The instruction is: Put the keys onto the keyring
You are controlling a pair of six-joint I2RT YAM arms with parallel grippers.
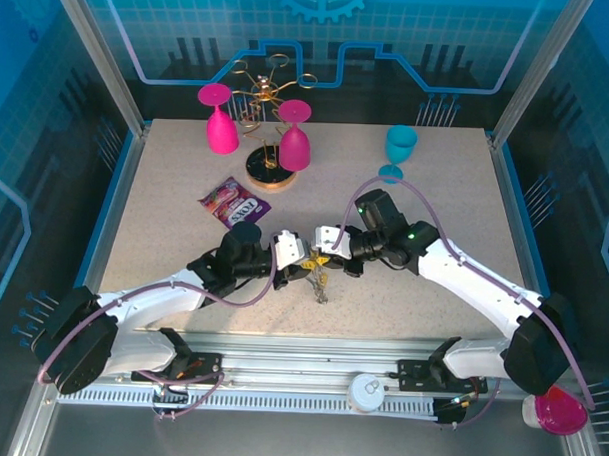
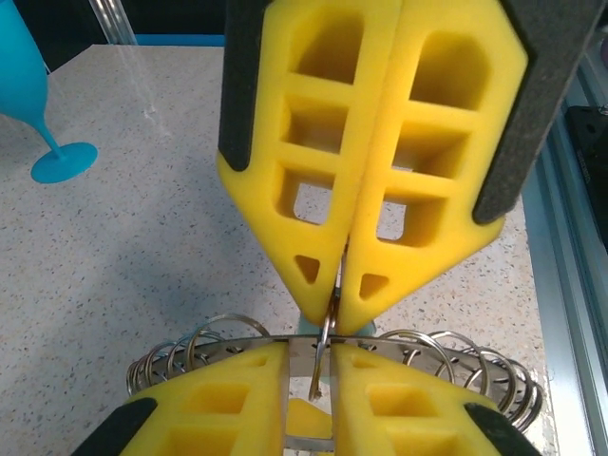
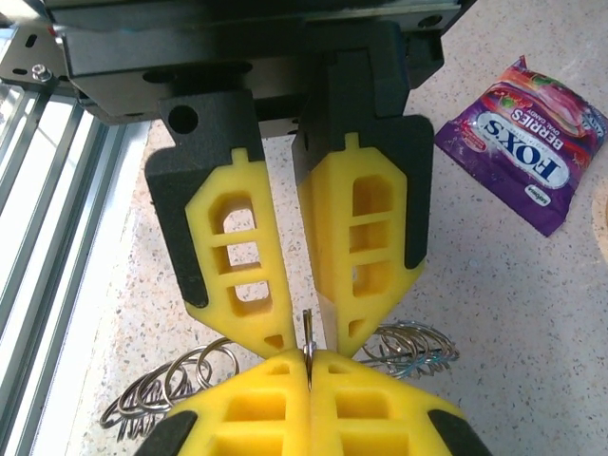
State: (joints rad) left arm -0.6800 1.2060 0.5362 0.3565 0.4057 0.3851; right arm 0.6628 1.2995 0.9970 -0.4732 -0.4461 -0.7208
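Observation:
My two grippers meet tip to tip near the table's front middle. The left gripper (image 1: 296,256) (image 2: 311,356) is shut on the keyring (image 2: 304,353), whose flat grey band runs between its fingers, with wire loops (image 2: 195,347) fanning out on both sides. The right gripper (image 1: 329,251) (image 3: 309,359) is shut on a thin grey key (image 2: 323,356) (image 3: 307,328), seen edge-on and reaching down across the ring's band. A teal bit (image 2: 309,328) shows behind the ring and a yellow bit (image 2: 304,418) below it. Small metal pieces (image 1: 322,287) hang under the grippers.
A purple snack packet (image 1: 233,201) (image 3: 527,157) lies left of centre. Two pink glasses (image 1: 221,125) (image 1: 294,138) and a gold stand (image 1: 271,172) are at the back. A teal glass (image 1: 397,151) (image 2: 28,95) stands back right. The metal rail (image 1: 310,353) borders the near edge.

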